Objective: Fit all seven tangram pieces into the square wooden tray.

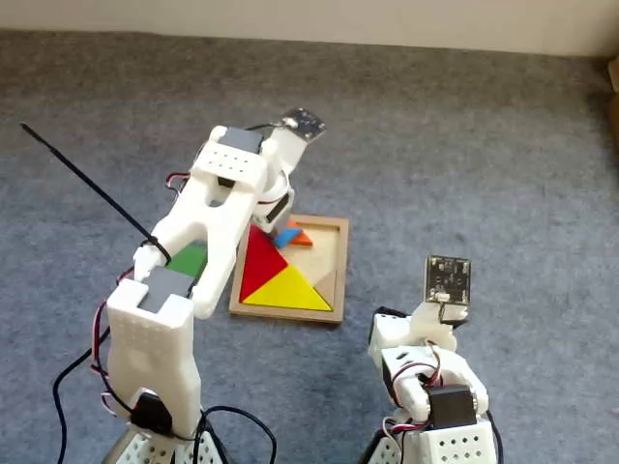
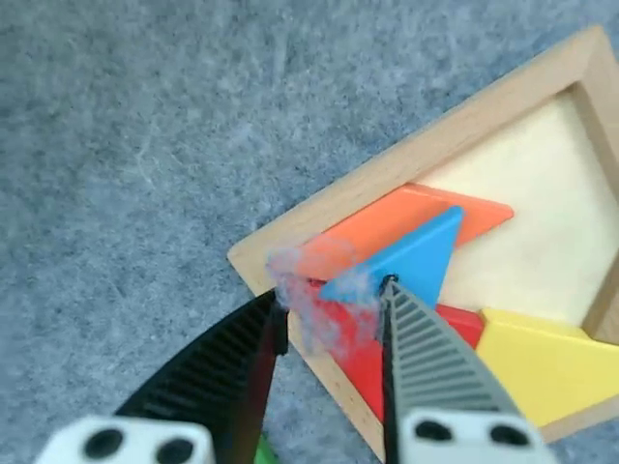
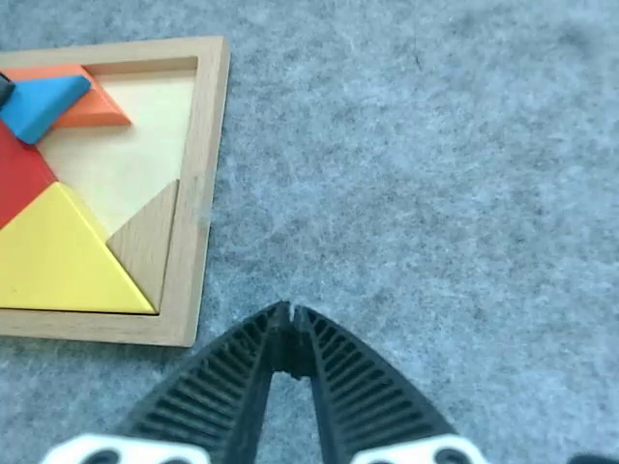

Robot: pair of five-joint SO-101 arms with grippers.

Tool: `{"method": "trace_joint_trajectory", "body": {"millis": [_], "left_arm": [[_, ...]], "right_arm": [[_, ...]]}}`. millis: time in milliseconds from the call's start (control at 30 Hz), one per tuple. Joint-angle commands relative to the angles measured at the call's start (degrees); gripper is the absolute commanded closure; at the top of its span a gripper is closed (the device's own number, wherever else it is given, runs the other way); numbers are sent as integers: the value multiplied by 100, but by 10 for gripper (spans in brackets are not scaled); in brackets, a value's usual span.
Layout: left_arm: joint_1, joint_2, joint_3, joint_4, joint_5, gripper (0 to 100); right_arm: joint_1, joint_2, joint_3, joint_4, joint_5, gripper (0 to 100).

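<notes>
The square wooden tray lies mid-table. Inside it are a red triangle, a yellow triangle, a plain wood triangle and an orange piece. A blue triangle rests tilted over the orange piece at the tray's far left corner. My left gripper hangs over that corner, with the blue triangle's blurred wide end between its fingers. A green piece lies on the carpet left of the tray, under the left arm. My right gripper is shut and holds nothing, over the carpet right of the tray.
Grey carpet covers the table around the tray. A black cable tie sticks out from the left arm toward the far left. The right arm's base sits near the front edge, right of the tray.
</notes>
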Motion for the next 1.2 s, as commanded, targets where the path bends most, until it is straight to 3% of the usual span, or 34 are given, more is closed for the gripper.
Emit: {"method": "trace_joint_trajectory", "body": {"millis": [0, 200, 567, 1167], "left_arm": [[119, -84, -541, 281, 229, 835], [277, -84, -840, 659, 343, 835], [189, -31, -171, 176, 316, 832], [927, -101, 330, 185, 633, 836]], "right_arm": [[75, -66, 664, -180, 79, 994], [75, -66, 664, -180, 79, 994], [75, -66, 664, -180, 79, 994], [75, -66, 664, -180, 79, 994]]}}
